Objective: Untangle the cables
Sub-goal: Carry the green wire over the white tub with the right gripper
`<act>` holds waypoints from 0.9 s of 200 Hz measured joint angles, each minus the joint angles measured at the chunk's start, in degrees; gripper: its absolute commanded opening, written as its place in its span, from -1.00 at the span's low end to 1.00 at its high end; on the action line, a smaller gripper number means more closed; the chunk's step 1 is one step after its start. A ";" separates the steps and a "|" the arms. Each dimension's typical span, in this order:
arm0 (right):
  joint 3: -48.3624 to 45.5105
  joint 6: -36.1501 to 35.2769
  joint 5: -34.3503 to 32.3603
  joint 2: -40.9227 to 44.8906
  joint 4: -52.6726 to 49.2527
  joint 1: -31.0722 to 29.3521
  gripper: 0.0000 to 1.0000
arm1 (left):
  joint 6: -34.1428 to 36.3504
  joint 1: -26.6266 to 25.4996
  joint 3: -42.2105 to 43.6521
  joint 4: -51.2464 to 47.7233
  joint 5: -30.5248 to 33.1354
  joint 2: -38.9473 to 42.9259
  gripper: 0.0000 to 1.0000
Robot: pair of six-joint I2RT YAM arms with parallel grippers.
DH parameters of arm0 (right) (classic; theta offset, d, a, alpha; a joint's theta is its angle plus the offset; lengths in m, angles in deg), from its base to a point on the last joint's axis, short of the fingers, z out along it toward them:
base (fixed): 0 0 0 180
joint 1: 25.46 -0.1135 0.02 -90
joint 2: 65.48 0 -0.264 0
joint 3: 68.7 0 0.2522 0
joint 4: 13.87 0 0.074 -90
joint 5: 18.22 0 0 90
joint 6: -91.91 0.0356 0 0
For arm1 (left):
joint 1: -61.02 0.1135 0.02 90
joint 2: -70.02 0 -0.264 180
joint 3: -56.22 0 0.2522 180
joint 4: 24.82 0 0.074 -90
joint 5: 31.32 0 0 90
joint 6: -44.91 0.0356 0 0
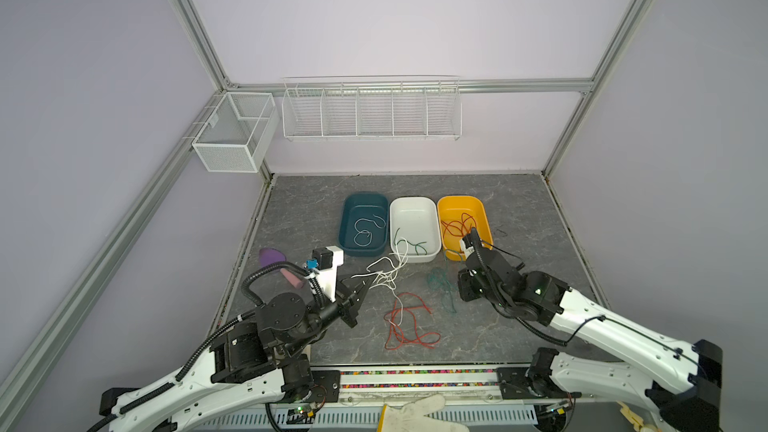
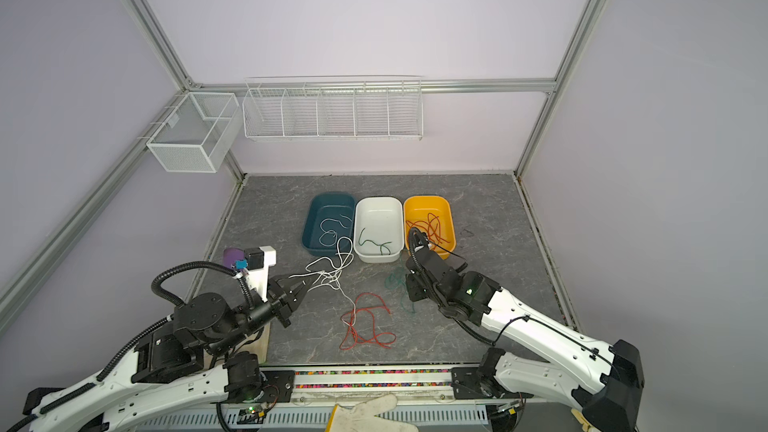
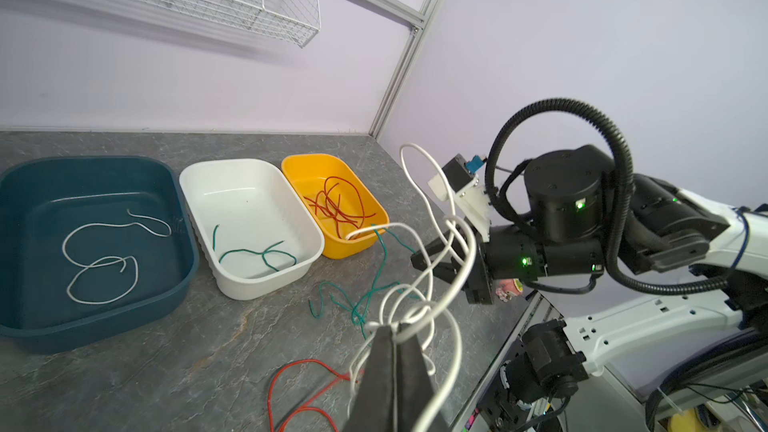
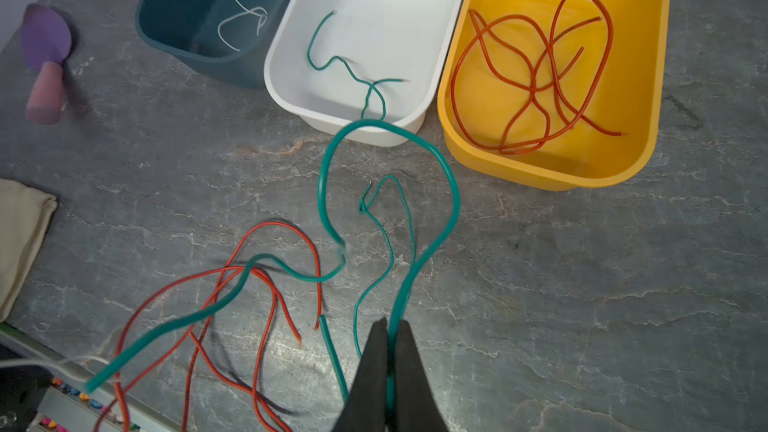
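Cables: white, green and red-orange strands, some in three tubs, the others loose on the grey tabletop point(image 1: 532, 201) in front of the white tub point(image 1: 415, 205).
Held white cable point(image 3: 453, 251): a looped bunch raised off the tabletop just in front of the white tub's near left corner, as both top views show it. One strand trails toward the robot across the loose red-orange cable point(image 1: 411, 317).
Left hand point(image 3: 397, 332): fingers pressed together, clamped on the held white cable, in front and to the left of the white tub.
Held green cable point(image 4: 453, 201): a wide loop raised in front of the white tub's near right corner, with a second green cable point(image 4: 384, 243) on the tabletop below it.
Right hand point(image 4: 390, 326): fingers together, clamped on the held green cable, in front and to the right of the white tub.
Loose red-orange cable: flat on the tabletop, farther in front of the white tub than the two held cables.
White tub contents: one green piece point(image 4: 309, 49).
Teal tub point(image 3: 41, 184): just beside the white tub on its left in the top views; holds a curled white piece point(image 3: 104, 258).
Yellow tub point(image 4: 636, 76): just beside the white tub on its right; holds several crossed red-orange pieces point(image 4: 534, 85).
Purple-and-pink tool point(image 4: 45, 47): on the tabletop, left of the white tub, beyond the teal tub.
Wall: a wire rack point(image 1: 370, 114) hangs above and behind the white tub. A mesh basket point(image 1: 232, 139) hangs behind and well to its left, and its small tag is too small to read.
Front edge: a pale glove point(image 1: 415, 411) lies well in front of the white tub, past a strip of coloured beads point(image 1: 415, 372).
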 measured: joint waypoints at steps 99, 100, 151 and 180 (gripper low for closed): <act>11.72 -6.05 2.29 -6.88 -0.59 2.29 -0.87 | -0.37 0.00 4.85 -5.62 7.04 -0.76 -1.00; 11.98 -6.12 2.36 -7.26 -0.55 2.38 -0.87 | -0.39 0.00 4.92 -5.64 7.06 -0.76 -1.00; 22.58 -9.42 7.34 -20.50 -0.37 7.04 -0.87 | -2.01 0.00 9.20 -5.25 7.63 -3.17 -1.00; 27.56 -10.64 9.53 -27.30 0.02 9.94 -0.87 | -3.06 0.00 11.65 -3.67 7.61 -5.11 -1.00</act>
